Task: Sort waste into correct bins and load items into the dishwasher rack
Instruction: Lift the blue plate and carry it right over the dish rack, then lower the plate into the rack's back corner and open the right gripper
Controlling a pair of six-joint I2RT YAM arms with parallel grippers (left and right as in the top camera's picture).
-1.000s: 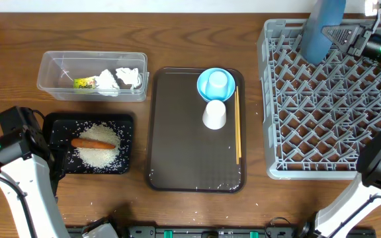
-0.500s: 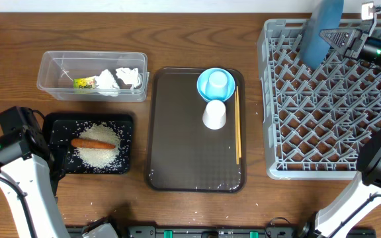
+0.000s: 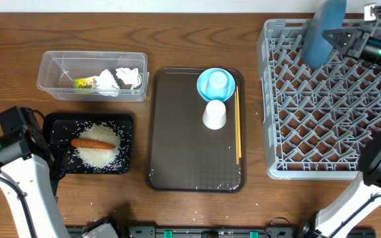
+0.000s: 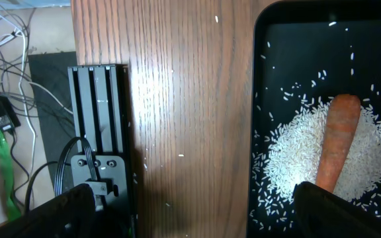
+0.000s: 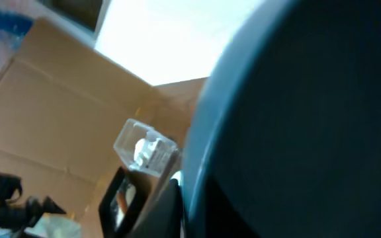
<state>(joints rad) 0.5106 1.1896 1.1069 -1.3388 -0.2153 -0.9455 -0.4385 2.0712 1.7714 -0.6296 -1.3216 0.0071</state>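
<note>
Right hand (image 3: 344, 38) is clamping the dark-blue dish (image 3: 324, 26) upright just to its left, hovering over the dishwasher rack (image 3: 329, 112) below it, so the loading step probably needs lowering between pegs; left hand (image 4: 197, 211) is idling, fingers apart.

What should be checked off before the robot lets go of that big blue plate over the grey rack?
1. Right gripper clamped on the blue plate: ok.
2. Plate roughly on edge: ok.
3. Plate above the grey rack: ok, at its far edge.
4. Plate seated between pegs: cannot tell.
5. Left gripper away from the rack: ok, open by the black tray.
</note>
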